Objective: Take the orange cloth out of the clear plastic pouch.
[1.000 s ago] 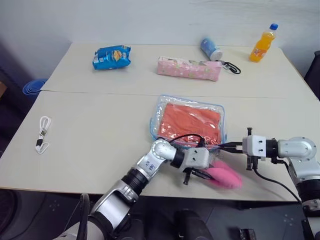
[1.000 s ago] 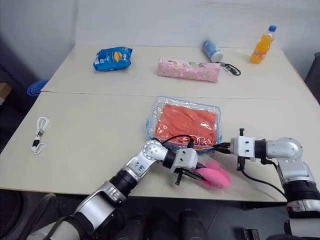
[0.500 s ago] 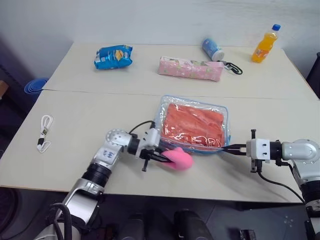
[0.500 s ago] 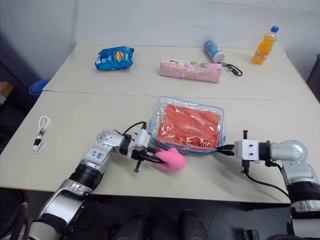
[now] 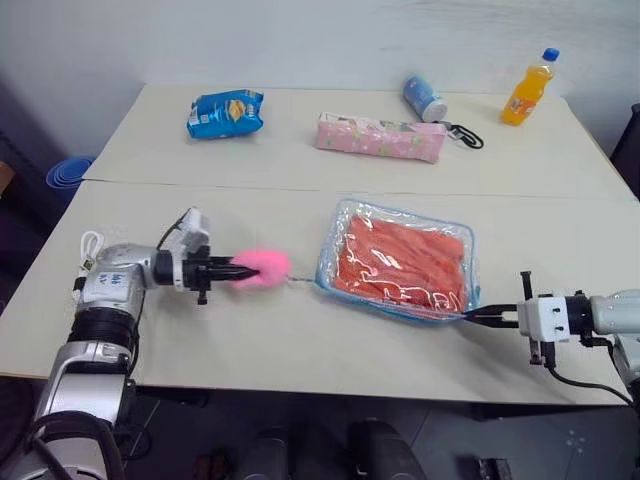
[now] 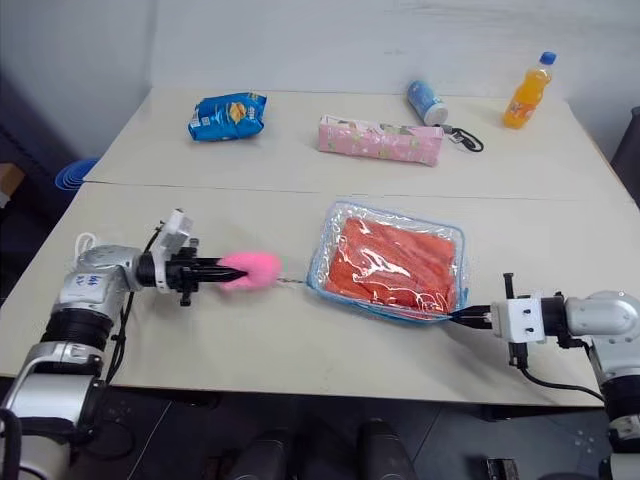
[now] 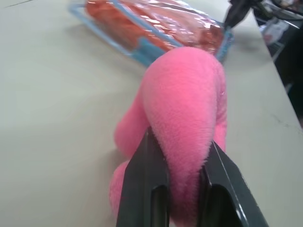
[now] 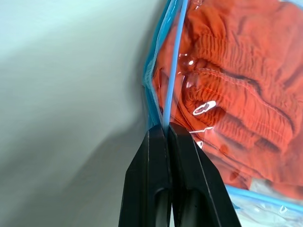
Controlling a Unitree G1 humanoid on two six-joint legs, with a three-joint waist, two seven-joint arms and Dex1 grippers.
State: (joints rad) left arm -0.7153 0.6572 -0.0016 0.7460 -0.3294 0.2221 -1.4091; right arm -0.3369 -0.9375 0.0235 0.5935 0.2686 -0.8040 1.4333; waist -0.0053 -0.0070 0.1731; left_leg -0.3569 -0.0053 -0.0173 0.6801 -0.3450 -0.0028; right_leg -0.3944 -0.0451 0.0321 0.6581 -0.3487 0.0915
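Fingers [image 7: 144,189] of the left gripper [image 5: 236,271] are clamped on the pink plush toy [image 5: 262,268], whose fuzzy body bulges out past the black tips and hangs just above the table [image 5: 230,330]. A thin chain [image 5: 303,283] runs from the toy's far end to the near corner of the clear plastic pouch [image 5: 398,260], which lies just beyond it.

On the other side, the right gripper [image 5: 478,317] has its two fingers [image 8: 151,189] pressed tight together, pinching the light blue trim at the pouch's corner nearest to them. The orange cloth [image 5: 405,262] sits right past those fingertips, still wholly inside the pouch, its gathered folds showing through the shiny plastic. The pouch lies between the two grippers, tilted on the table.

Well beyond the fingers, along the table's far side, lie a blue snack bag [image 5: 223,113], a pink patterned pencil case [image 5: 379,136], a toppled blue-and-white can [image 5: 423,98] and an upright orange drink bottle [image 5: 527,88]. Behind the left wrist, a white cord [image 5: 88,250] lies near the table's edge
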